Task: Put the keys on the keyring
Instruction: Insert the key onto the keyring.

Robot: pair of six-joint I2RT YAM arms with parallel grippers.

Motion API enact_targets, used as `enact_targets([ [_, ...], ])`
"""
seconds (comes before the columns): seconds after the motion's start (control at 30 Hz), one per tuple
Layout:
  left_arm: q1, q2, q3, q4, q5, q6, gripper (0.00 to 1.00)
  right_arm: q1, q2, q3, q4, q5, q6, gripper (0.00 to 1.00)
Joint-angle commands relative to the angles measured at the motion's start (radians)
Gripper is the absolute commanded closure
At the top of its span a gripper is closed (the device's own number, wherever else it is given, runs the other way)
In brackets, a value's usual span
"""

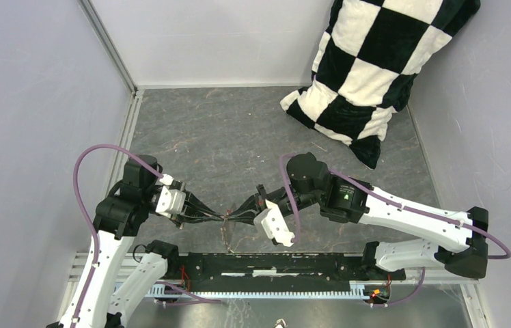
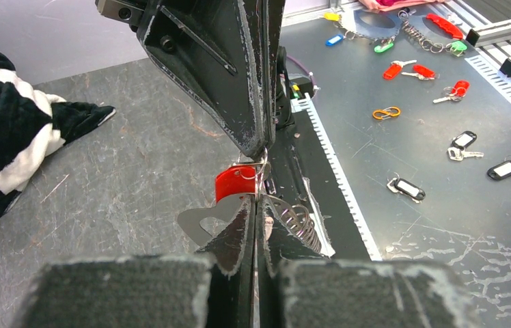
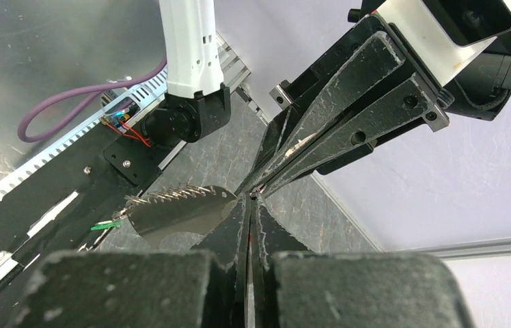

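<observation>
My two grippers meet tip to tip above the near middle of the table. My left gripper (image 1: 220,218) (image 2: 256,205) is shut on the keyring (image 2: 201,222), a flat grey metal loop with a wire coil (image 2: 302,222) on its other side. The keyring also shows in the right wrist view (image 3: 177,208). My right gripper (image 1: 238,212) (image 3: 249,205) is shut on the red key (image 2: 236,183), which sits right at the keyring's top edge. Only a red sliver of it shows between the right fingers. A small green piece (image 3: 106,224), seemingly the green key, hangs at the coil's far end.
A black-and-white checkered pillow (image 1: 369,68) leans in the back right corner. A black rail (image 1: 273,263) runs along the table's near edge. Beyond it, several spare keys and tags (image 2: 461,143) lie on a metal sheet. Grey walls close in three sides.
</observation>
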Motion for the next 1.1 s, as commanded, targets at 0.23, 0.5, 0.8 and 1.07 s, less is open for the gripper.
enact_targets([
  [0.23,-0.004,-0.008,0.023,0.033,0.011,-0.029,0.98,0.014,0.037,0.074,0.01,-0.022,-0.011,1.0],
  [0.5,-0.007,-0.026,0.027,0.034,0.021,-0.028,0.98,0.012,0.064,0.096,-0.008,0.005,-0.011,1.0],
  [0.8,-0.011,-0.04,0.026,0.034,0.027,-0.021,0.98,-0.021,0.106,0.132,-0.015,-0.007,0.022,1.0],
  [1.07,-0.014,-0.048,0.031,0.034,0.029,-0.018,0.98,-0.059,0.143,0.176,-0.023,-0.053,0.042,1.0],
])
